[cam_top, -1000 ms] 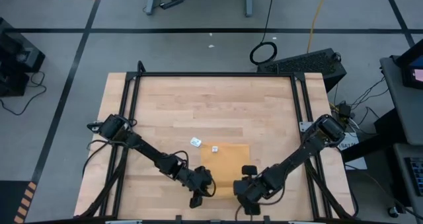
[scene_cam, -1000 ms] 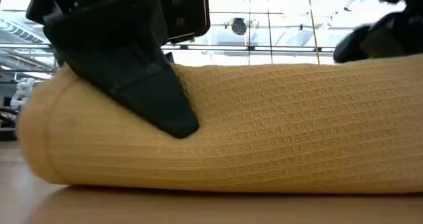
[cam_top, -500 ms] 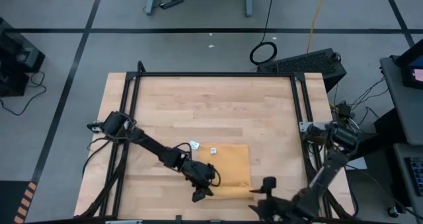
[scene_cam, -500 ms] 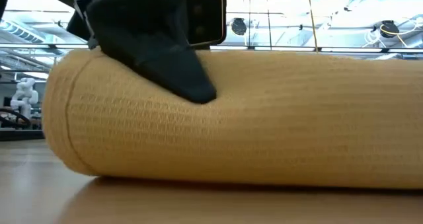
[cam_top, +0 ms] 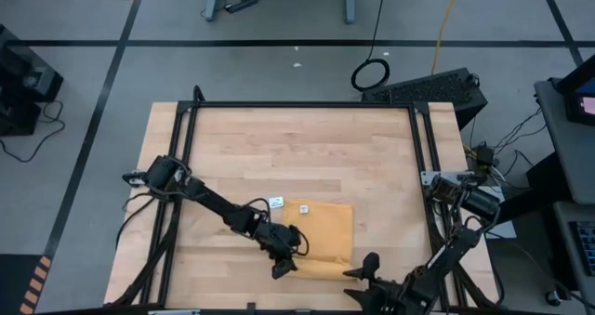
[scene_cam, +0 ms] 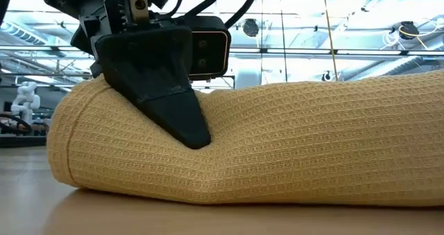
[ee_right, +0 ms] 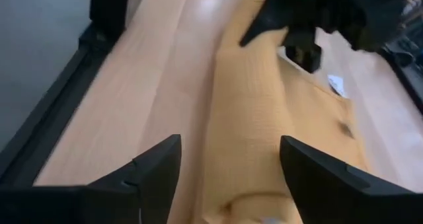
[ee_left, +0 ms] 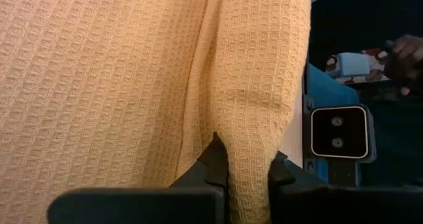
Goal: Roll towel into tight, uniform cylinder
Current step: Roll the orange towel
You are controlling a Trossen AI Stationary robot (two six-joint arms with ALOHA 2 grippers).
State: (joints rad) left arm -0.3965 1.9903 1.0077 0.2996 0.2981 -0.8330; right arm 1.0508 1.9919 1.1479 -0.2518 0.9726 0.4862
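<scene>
Towel [cam_top: 321, 239]: roll's long axis runs left-right along my near tabletop [cam_top: 297, 148] edge.
Left end effector [cam_top: 282, 267]: pinching its left end.
Right end effector [cam_top: 369, 276]: spread, just off its right end.

The left tool [cam_top: 282, 267] is pinched closed on the towel [cam_top: 325, 236]; the right tool [cam_top: 364, 280] hangs spread apart, gripping nothing.

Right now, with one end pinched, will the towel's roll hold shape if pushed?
Probably not. The towel looks soft: it dents under the left gripper, which is shut on a fold. The right gripper is open and off it, so that end may loosen. The rounded rolled edge would likely roll, not slide.
</scene>
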